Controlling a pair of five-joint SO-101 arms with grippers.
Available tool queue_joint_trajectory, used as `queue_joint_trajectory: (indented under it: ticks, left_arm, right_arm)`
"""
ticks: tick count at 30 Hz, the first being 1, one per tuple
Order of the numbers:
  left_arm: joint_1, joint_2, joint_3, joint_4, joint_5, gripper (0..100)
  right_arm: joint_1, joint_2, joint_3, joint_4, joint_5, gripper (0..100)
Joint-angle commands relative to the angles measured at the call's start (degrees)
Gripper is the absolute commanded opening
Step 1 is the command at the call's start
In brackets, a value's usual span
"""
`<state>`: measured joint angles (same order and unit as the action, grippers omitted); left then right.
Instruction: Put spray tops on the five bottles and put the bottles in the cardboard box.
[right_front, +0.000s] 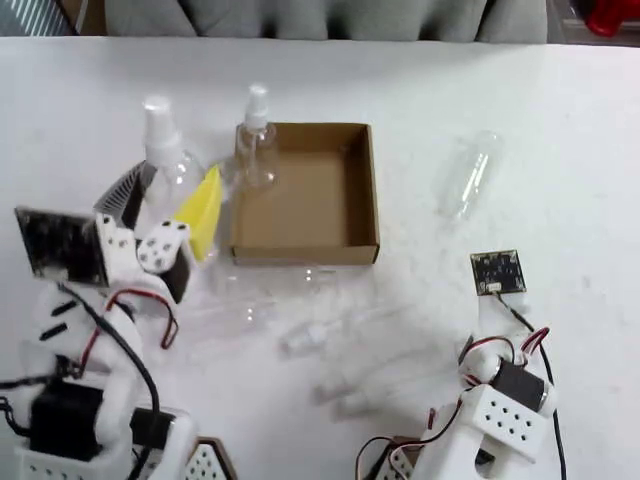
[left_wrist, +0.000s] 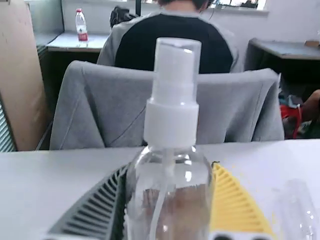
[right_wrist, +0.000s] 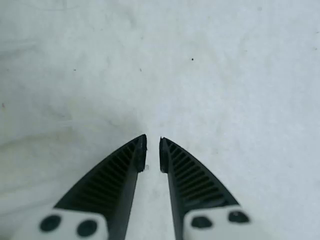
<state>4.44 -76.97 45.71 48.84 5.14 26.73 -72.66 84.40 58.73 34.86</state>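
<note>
Your left end effector (left_wrist: 169, 169) is clamped on a capped bottle (right_front: 163, 160), grey finger on one side and yellow finger (right_front: 203, 212) on the other, with the white spray top (left_wrist: 172, 100) seated on the neck. The bottle stands upright, left of the cardboard box (right_front: 305, 195) and outside it. A second capped bottle (right_front: 255, 140) stands at the box's far-left corner, and you cannot tell whether it sits inside the wall or just outside. That is your main hazard, because carrying the held bottle across to the box could let the yellow finger or the bottle clip it and topple it. The clear plastic looks slick, so a tilted grip may let the bottle slip or twist on the way. Your right end effector (right_wrist: 152, 150) hangs over bare worktop (right_wrist: 225, 75), fingers nearly closed with only a narrow gap and holding nothing, so it needs widening before any pickup. An uncapped bottle (right_front: 470, 175) lies right of the box, with more clear bottles (right_front: 250, 300) and loose tops (right_front: 310, 335) in front of it. A nudge could send them rolling.
</note>
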Motion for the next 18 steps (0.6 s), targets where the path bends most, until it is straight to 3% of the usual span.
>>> queue_joint_trajectory:
  ticks: [1, 8, 18]
  left_arm:
    - [3.6, -7.3, 4.8, -8.2, 1.8, 2]
    - [3.9, -15.4, 13.6, -15.7, 2.2, 2]
    - [12.1, -19.4, 26.7, -26.5, 2.2, 2]
  right_arm:
    - [0.2, 0.0, -0.4, -1.4, 0.5, 2.5]
    - [0.4, -0.2, -0.4, -1.2, 0.4, 2.5]
    - [0.5, -0.4, -0.4, -1.1, 0.2, 2.5]
